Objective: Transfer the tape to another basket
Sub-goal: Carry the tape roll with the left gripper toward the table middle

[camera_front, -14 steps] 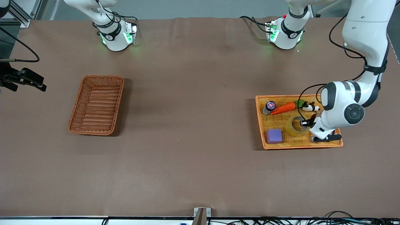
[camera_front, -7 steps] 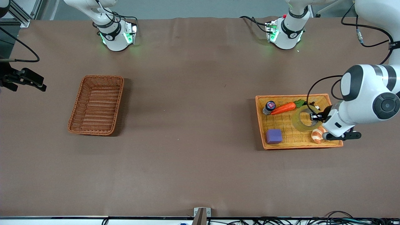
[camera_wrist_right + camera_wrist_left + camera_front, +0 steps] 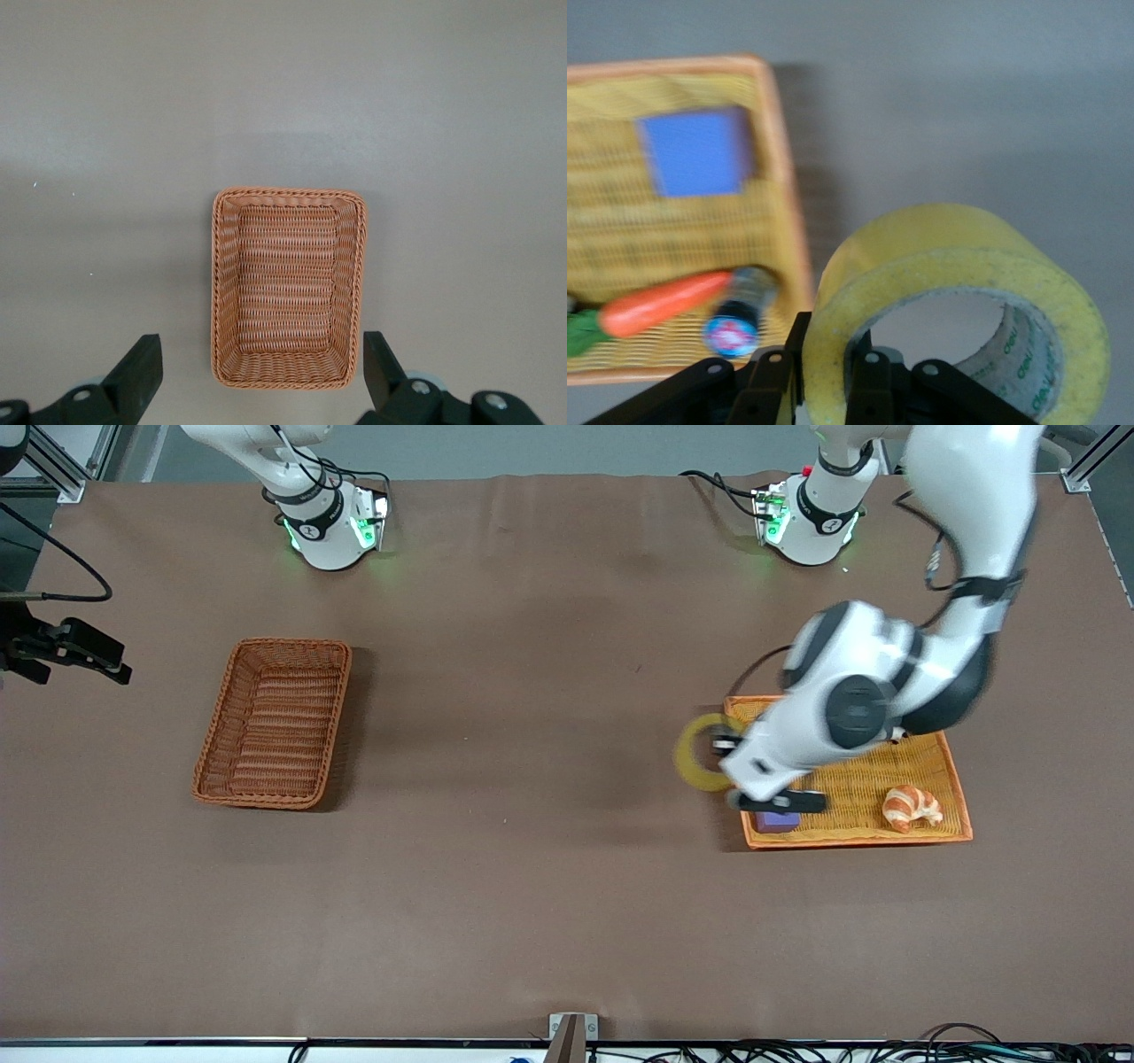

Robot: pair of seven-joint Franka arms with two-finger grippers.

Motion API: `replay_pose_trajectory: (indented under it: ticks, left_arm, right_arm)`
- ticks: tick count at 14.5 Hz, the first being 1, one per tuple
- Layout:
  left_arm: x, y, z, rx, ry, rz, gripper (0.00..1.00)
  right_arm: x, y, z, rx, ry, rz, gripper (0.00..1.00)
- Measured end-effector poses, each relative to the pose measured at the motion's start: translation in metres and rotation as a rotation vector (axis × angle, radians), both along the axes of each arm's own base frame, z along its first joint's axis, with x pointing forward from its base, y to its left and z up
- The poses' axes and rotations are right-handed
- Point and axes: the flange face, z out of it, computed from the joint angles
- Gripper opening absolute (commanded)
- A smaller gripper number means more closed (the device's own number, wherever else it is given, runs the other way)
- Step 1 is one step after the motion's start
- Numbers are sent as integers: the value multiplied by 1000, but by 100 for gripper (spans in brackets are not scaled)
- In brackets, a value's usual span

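**Tape lifted, carry under way**

The ring-shaped roll of yellowish translucent tape (image 3: 702, 752) hangs clamped in the left gripper (image 3: 728, 749) over the orange-yellow tray's edge (image 3: 740, 707). Next comes a long carry to the reddish-brown wicker basket (image 3: 274, 722), over which the right gripper (image 3: 264, 370) waits, fingers apart.

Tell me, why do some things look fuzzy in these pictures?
Front view: the left arm looks smeared, the tape in the left end effector too. Left wrist view: the purple cube and carrot are soft, out of focus. Right wrist view: the basket is sharp.
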Motion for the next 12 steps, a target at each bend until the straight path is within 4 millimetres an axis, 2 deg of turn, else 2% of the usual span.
replay_pose_trajectory:
  ticks: [3, 6, 9, 12]
  left_arm:
    - [-32, -99, -39, -7, 6, -4, 2]
    - [-55, -172, -71, -92, -40, -3, 7]
    - [-71, -217, -90, -129, -58, -33, 14]
    - [-80, -250, -129, -94, -116, -64, 21]
  right_arm:
    - [0, 0, 0, 0, 0, 0, 100]
    - [0, 0, 0, 0, 0, -1, 100]
    - [0, 0, 0, 0, 0, -1, 100]
    - [0, 0, 0, 0, 1, -1, 100]
